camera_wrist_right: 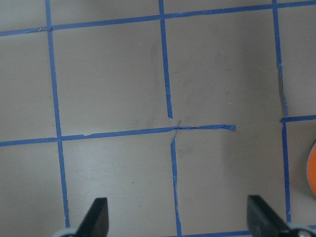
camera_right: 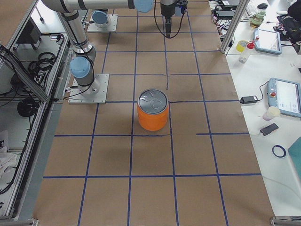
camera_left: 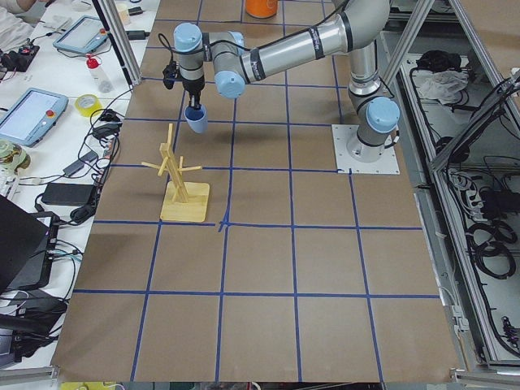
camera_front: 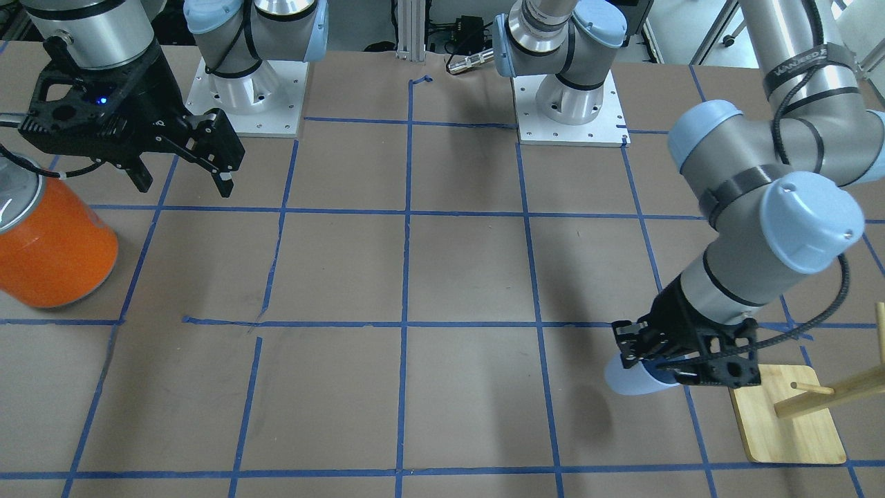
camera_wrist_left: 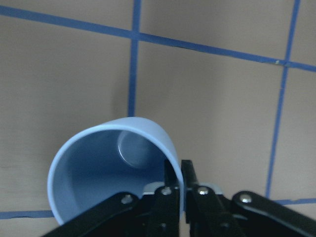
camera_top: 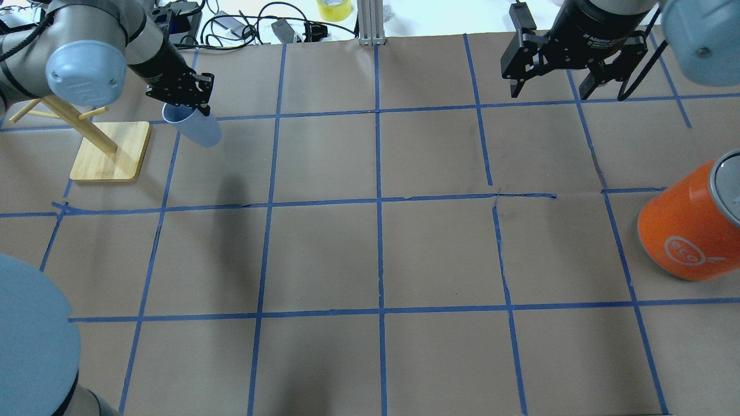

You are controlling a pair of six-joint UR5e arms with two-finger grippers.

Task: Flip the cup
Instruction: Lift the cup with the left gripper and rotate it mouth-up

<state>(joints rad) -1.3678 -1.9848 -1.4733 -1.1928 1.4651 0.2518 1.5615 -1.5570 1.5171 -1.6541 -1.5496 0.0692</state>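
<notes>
Over the brown, blue-taped surface (camera_top: 324,254), the left pincer (camera_wrist_left: 180,170) clamps the rim of the cup (camera_top: 199,128), tilted near the wooden stand (camera_top: 110,159). The right pincer (camera_wrist_right: 180,217) hangs open. The orange can (camera_top: 682,231) bears an unreadable white logo.

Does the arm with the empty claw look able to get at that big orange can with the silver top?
Probably yes: the right gripper hangs open near the big orange cylindrical can, nothing standing between them. Gripping seems doubtful, as the can looks wider than the open jaws.
</notes>
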